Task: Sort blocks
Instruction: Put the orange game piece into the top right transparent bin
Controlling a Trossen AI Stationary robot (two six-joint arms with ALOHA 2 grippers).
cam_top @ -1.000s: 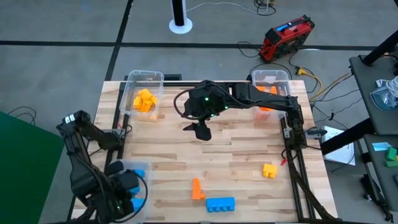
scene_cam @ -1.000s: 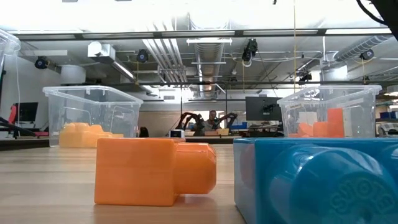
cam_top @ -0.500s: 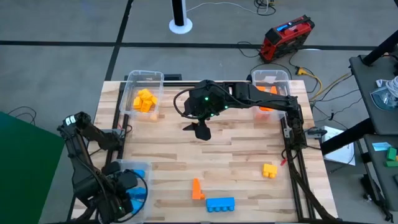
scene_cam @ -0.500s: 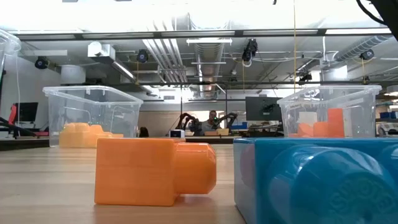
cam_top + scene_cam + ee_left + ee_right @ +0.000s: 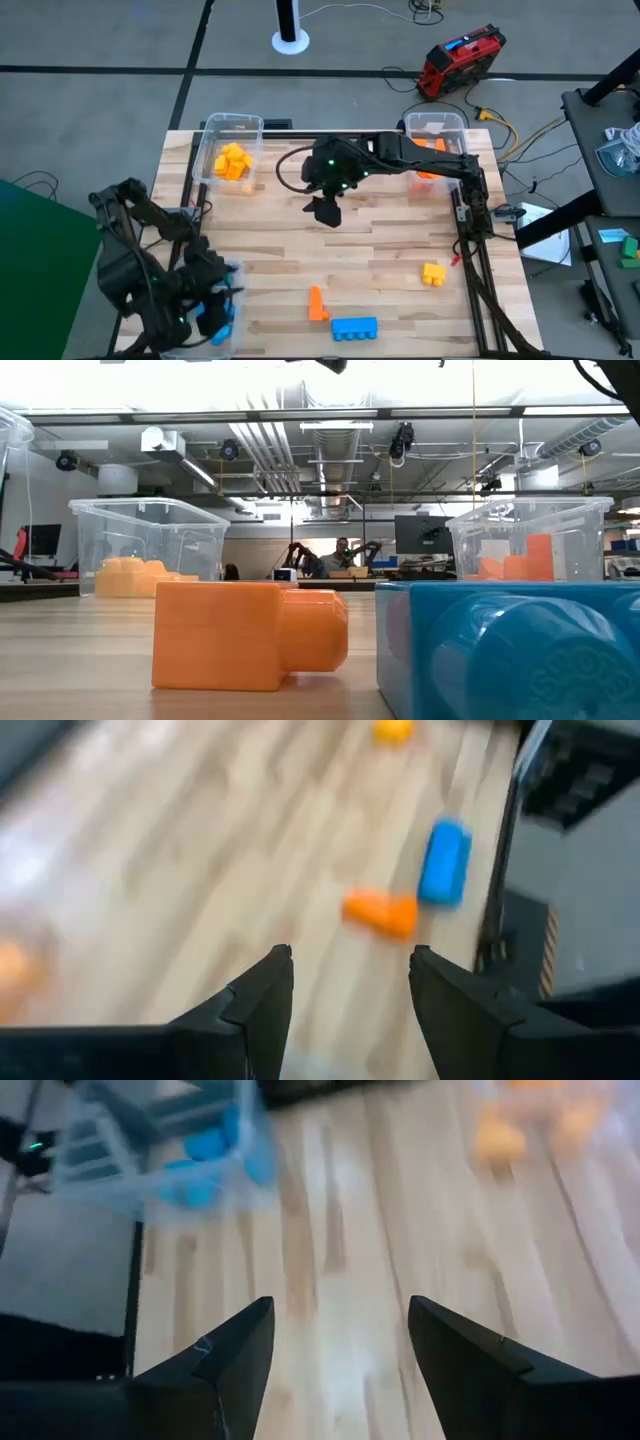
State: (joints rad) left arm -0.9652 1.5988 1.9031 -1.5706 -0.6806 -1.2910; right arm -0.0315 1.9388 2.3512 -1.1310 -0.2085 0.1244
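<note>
Three blocks lie loose on the near half of the table: an orange block, a blue block just right of it, and a yellow block toward the right edge. My left gripper hangs open and empty above the near-left bin, which holds blue blocks. My right gripper is also open and empty, raised over the far middle of the table. The low view shows the orange block and the blue block close up.
A clear bin with yellow blocks stands at the far left corner. A second clear bin, holding orange blocks, stands at the far right. Bare wood spans the middle of the table between the two arms.
My left arm has swung over the near-left bin, and its gripper has shifted slightly toward the table's right, now facing the loose blocks. My right gripper still faces the same way and has moved a little toward the right edge. The blocks have stayed where they were.
</note>
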